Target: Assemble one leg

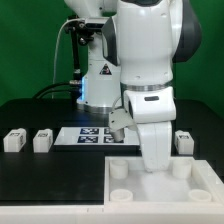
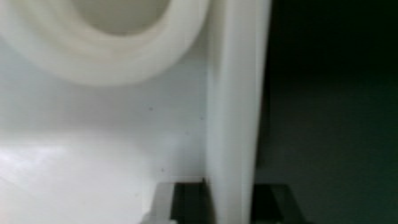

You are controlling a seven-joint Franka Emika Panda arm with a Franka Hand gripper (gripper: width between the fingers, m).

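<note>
Three legs show in the exterior view, small white posts with tags: two at the left (image 1: 13,141) (image 1: 42,140) and one at the right (image 1: 183,141). All lie loose on the black table, apart from the gripper. My gripper (image 1: 155,163) is down at the far edge of the large white tray-like part (image 1: 120,190). In the wrist view my gripper (image 2: 235,198) straddles that part's upright rim (image 2: 235,90). A dark finger (image 2: 187,203) presses on each side of it. A round socket (image 2: 116,30) lies close beside the rim.
The marker board (image 1: 88,136) lies behind the tray-like part, between the left legs and the arm. The robot base (image 1: 100,80) and cables stand at the back. The tray-like part has round sockets at its corners (image 1: 118,170).
</note>
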